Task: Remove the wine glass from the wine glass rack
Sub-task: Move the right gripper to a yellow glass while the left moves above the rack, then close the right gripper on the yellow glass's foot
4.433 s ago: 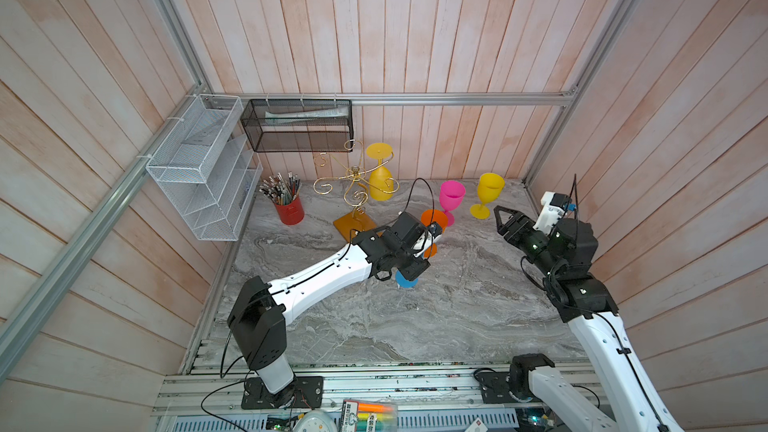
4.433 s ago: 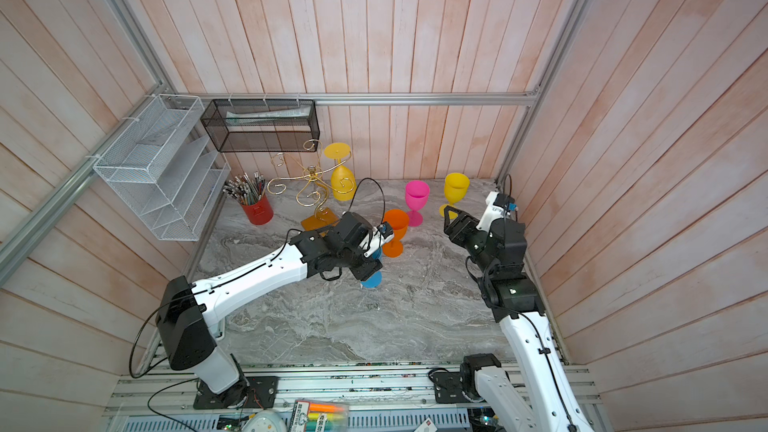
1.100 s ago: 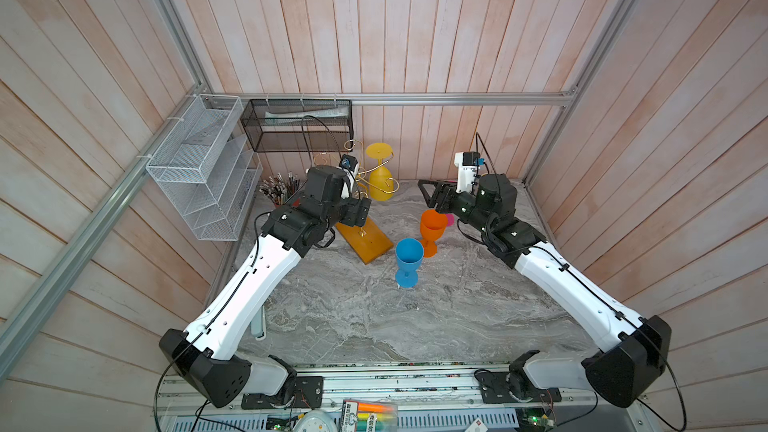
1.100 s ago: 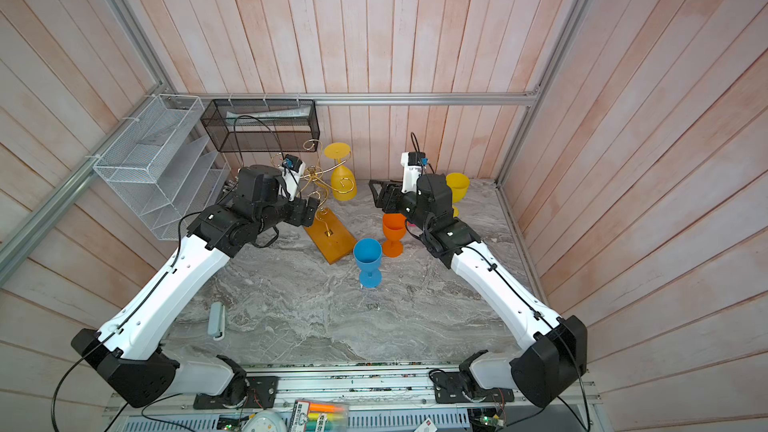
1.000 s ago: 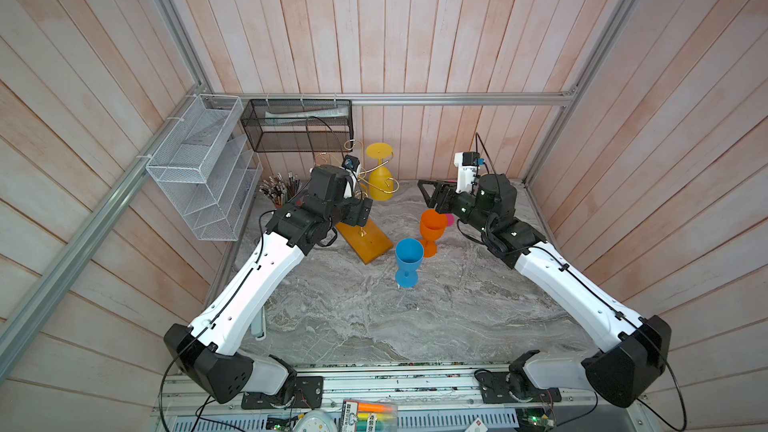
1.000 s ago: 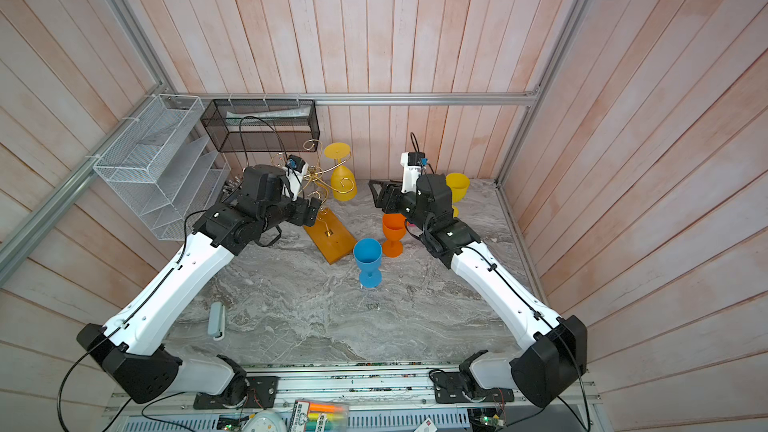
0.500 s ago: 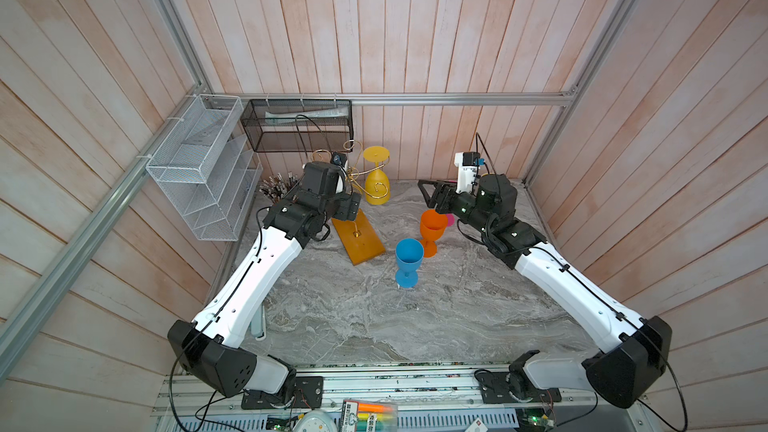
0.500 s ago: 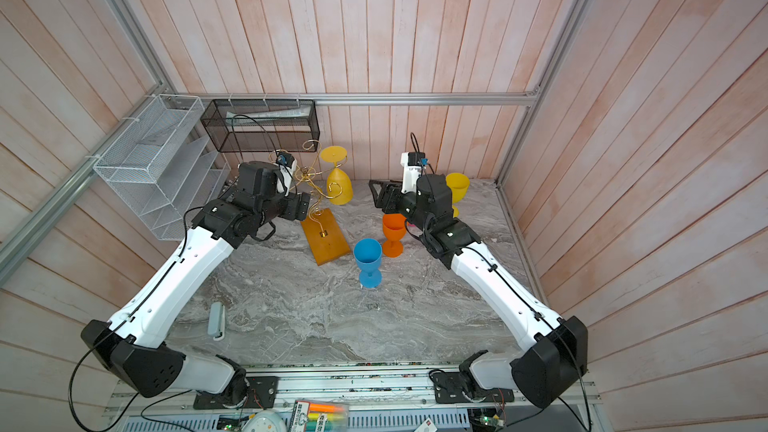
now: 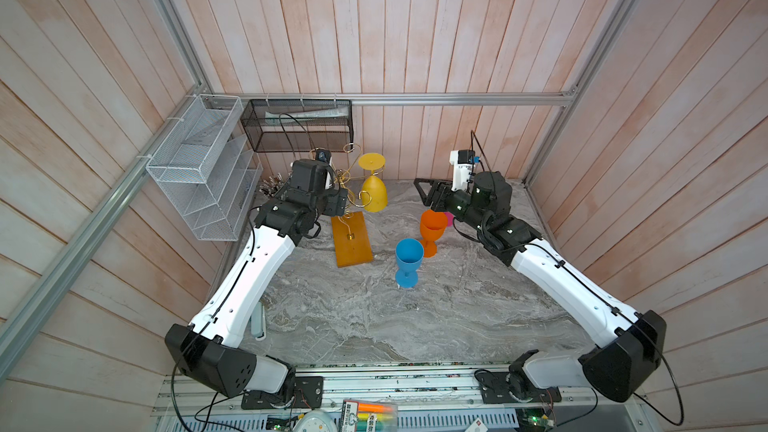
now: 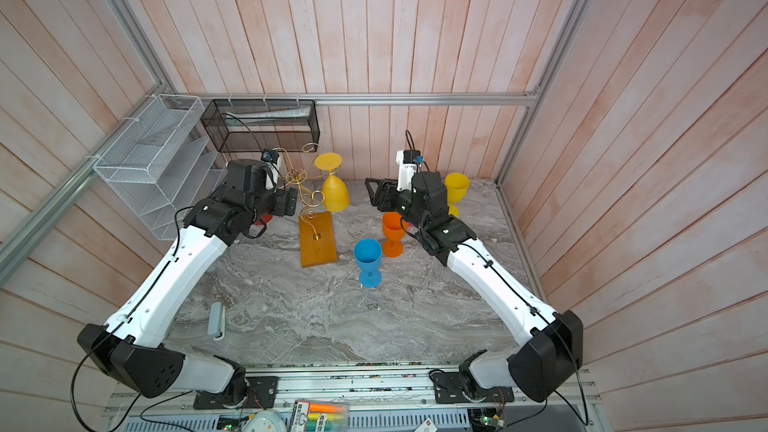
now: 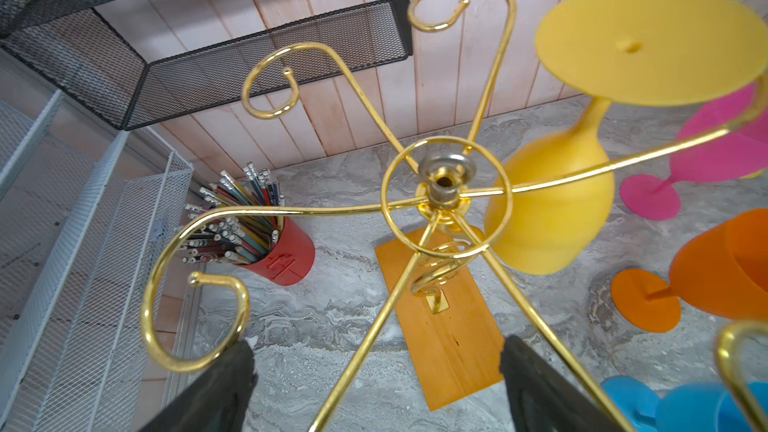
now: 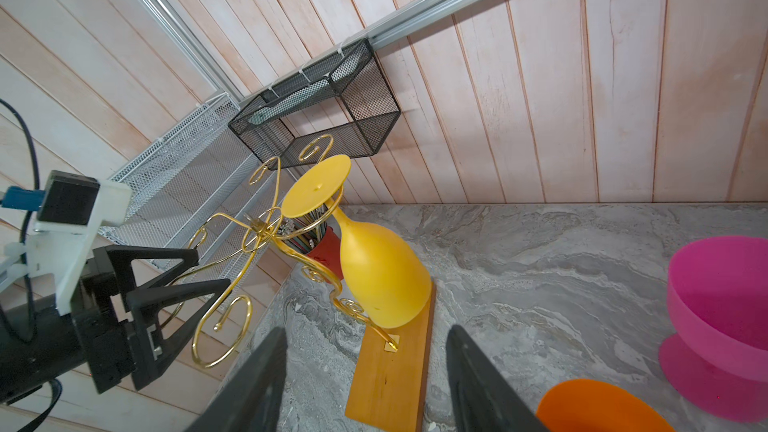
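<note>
Findings, taken from the left. A white mesh basket (image 9: 199, 168) and a black mesh basket (image 9: 299, 126) hang on the walls, and a pencil cup (image 11: 278, 251) stands on the table (image 9: 374, 326).

The left tool (image 11: 374, 351) is spread wide astride one gold arm of the wine glass rack (image 9: 351, 243). The yellow wine glass (image 9: 373, 195) hangs upside down from the arm on the rack's right side, foot uppermost and bowl low over the wooden base. A blue glass (image 9: 409, 257) and an orange glass (image 9: 432, 226) stand just right of the base. The right tool (image 9: 429, 195) faces the hanging glass, spread and empty, near it but apart.

We judge the step to be the right tool's approach. It should close on the narrow neck under the foot, raise the foot slightly and draw it out through the open end of the curl. The left tool should steady the rack against tipping.

We cannot tell whether the left fingers touch the wire. The foot hides how the stem sits in the curl. The right arm largely covers the pink glass (image 12: 723, 305) in a top view.
</note>
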